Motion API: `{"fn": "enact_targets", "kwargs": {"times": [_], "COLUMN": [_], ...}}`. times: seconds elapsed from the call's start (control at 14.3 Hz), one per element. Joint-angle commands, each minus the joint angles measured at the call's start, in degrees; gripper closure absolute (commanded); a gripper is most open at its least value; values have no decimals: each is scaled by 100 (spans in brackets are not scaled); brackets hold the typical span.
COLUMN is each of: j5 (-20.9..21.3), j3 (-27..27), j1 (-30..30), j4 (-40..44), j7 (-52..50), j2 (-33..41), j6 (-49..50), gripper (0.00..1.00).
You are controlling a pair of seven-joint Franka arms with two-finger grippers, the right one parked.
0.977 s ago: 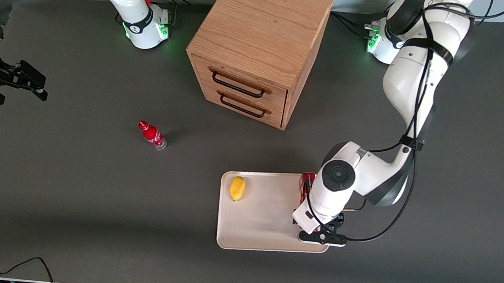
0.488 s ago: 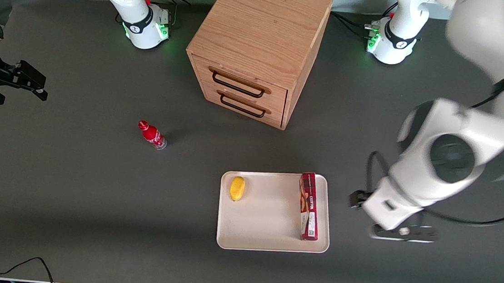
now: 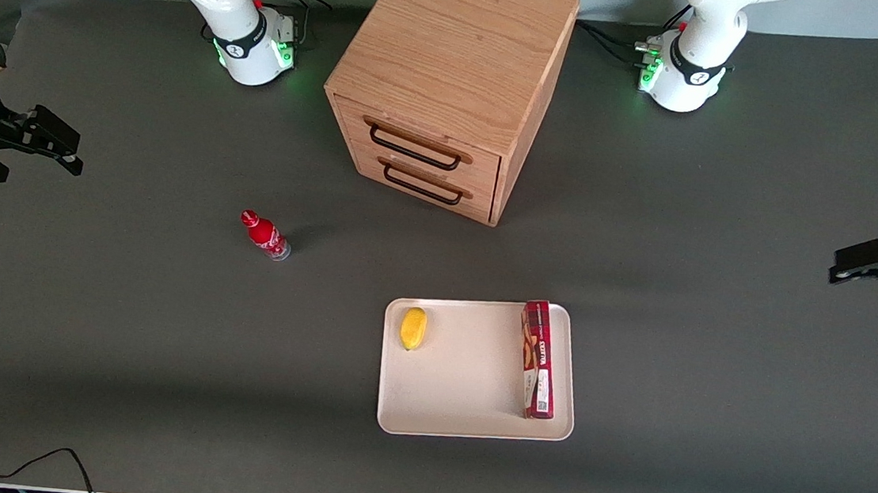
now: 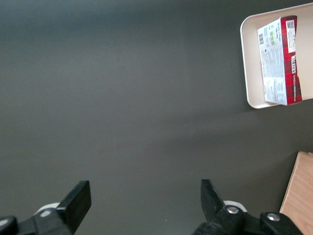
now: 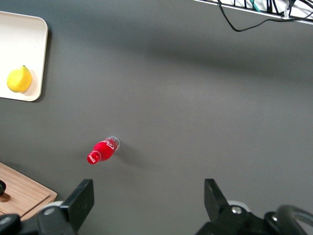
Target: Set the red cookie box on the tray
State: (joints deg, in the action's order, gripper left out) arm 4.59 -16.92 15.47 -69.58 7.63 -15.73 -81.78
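Front view: high, looking steeply down on the whole table. Left wrist view: looks down past the wide-spread gripper (image 4: 143, 205) at the tray (image 4: 250, 68), shared with front view (image 3: 456, 415).

Red cookie box (image 3: 538, 360), lower middle of front frame, on tray (image 3: 450, 390): white lettering along red face, too small to read. White patch: barcode (image 4: 264, 34), print illegible. Red bottle (image 3: 265, 235): white script, unreadable.
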Motion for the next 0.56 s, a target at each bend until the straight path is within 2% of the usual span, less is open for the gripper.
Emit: {"fn": "enact_targets", "kwargs": {"times": [0.0, 0.21, 0.49], "j5": [-90, -143, -231], "j3": [-57, -57, -57], "j1": [88, 88, -17], "j4": [-941, -1759, -1560], "j7": [177, 177, 467], "j2": [842, 1519, 1425], "j6": [-197, -697, -761], "gripper": [0, 0, 0]}}
